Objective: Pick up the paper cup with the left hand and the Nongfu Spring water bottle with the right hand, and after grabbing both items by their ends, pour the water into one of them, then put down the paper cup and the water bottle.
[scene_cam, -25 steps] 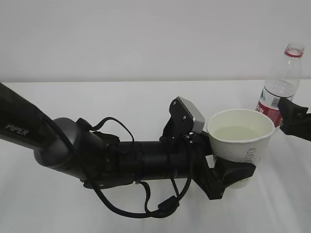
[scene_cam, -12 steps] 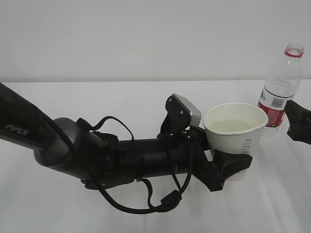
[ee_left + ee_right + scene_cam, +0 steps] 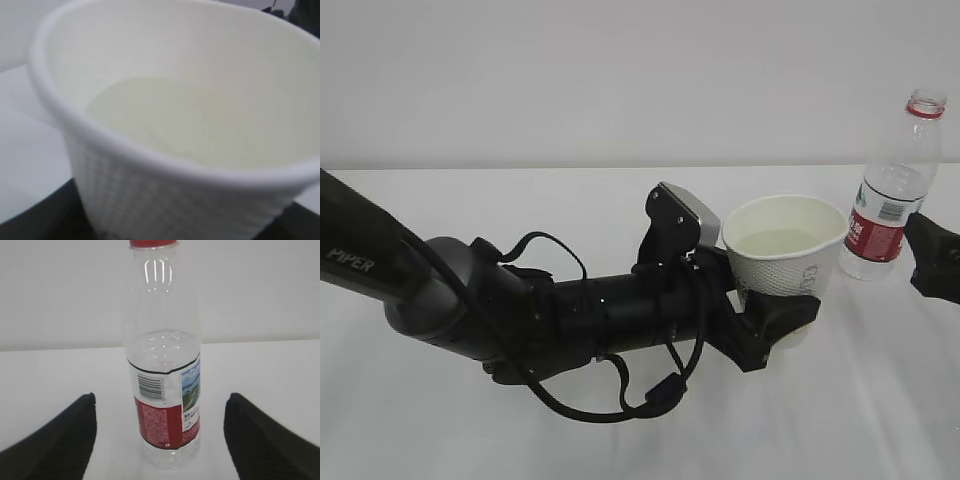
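The white paper cup (image 3: 786, 256) is off the table, upright, with my left gripper (image 3: 782, 322) shut on its lower part. Pale water (image 3: 200, 120) fills the bottom of the cup (image 3: 165, 190), and the dark fingers (image 3: 45, 220) show at the lower corners of the left wrist view. The uncapped Nongfu Spring water bottle (image 3: 890, 200) stands on the table at the far right, about half full of water. My right gripper (image 3: 935, 258) is open just in front of the bottle (image 3: 165, 390). Its fingertips (image 3: 75, 430) stand well apart from the bottle's sides.
The white table (image 3: 520, 200) ends at a plain white wall behind. The thick black left arm (image 3: 470, 310), with its cable loops and grey-white camera box (image 3: 680, 215), stretches across the left and middle of the exterior view.
The left arm has carried the cup to the left and a little toward the wall. The right gripper has barely moved in front of the bottle, which stays standing on the table.
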